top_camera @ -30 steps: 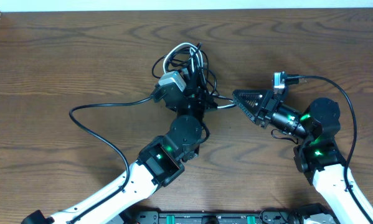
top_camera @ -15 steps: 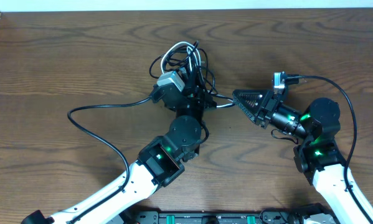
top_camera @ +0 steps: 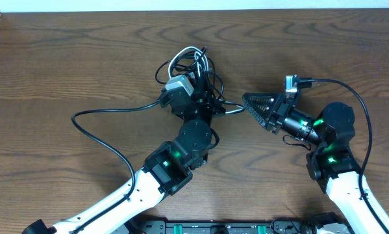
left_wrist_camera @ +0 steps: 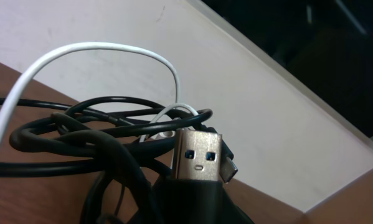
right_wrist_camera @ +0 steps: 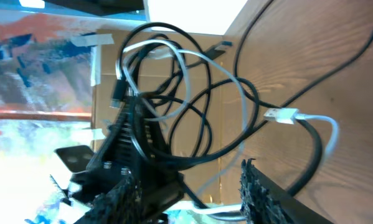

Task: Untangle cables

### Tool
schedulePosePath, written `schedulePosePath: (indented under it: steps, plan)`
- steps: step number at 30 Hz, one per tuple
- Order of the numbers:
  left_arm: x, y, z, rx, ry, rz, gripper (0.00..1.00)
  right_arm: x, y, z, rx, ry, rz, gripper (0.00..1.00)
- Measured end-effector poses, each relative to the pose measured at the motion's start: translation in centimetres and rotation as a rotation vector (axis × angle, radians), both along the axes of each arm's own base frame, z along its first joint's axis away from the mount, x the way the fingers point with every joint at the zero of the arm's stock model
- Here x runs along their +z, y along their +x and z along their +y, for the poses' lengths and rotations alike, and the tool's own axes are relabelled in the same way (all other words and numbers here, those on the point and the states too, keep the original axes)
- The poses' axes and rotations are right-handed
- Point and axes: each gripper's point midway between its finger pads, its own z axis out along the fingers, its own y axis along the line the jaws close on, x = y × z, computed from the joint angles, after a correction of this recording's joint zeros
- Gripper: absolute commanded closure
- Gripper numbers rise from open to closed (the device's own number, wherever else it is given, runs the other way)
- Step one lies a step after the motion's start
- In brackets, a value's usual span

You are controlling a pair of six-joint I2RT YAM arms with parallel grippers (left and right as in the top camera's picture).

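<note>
The cables are a tangle of thin black wires and one white wire at the table's middle. My left gripper is shut on the tangle and holds it lifted. The left wrist view shows a silver USB plug standing out of the dark grip, with black loops and the white wire behind it. My right gripper is open, just right of the tangle. In the right wrist view its fingers stand either side of a white strand, with a white plug hanging above the table.
A thick black arm cable loops over the table to the left. Another arm cable arcs at the right. The table's far edge meets a white wall. A cardboard panel shows behind the tangle.
The tangle and my left gripper have shifted very slightly. The right arm has not moved.
</note>
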Motion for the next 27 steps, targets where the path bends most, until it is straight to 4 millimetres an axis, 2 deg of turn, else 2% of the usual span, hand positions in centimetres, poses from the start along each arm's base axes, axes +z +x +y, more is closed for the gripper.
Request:
schedulePosePath:
  steps: [6,12,16,19,24,27]
  plan:
    - [-1.5,0.0,1.3,0.077,-0.073,0.058,0.92,3.7,-0.2,0.0,0.001,0.021,-0.220,0.41]
    - [-2.0,-0.1,2.8,0.185,-0.342,0.075,0.92,6.2,-0.7,-0.2,-0.018,-0.031,-0.495,0.43]
    - [-2.0,-0.1,3.1,0.206,-0.490,0.075,0.92,6.3,-0.7,-0.2,-0.024,-0.062,-0.561,0.46]
    - [-2.4,-0.1,3.0,0.208,-0.527,0.091,0.92,6.3,-0.7,-0.2,-0.026,-0.073,-0.582,0.46]
    - [-5.2,-0.6,2.3,0.173,-0.451,0.205,0.92,6.3,-0.7,-0.2,-0.029,-0.085,-0.602,0.47]
    - [-6.6,-1.0,1.1,0.109,-0.428,0.282,0.92,6.3,-0.7,-0.2,-0.032,-0.096,-0.621,0.46]
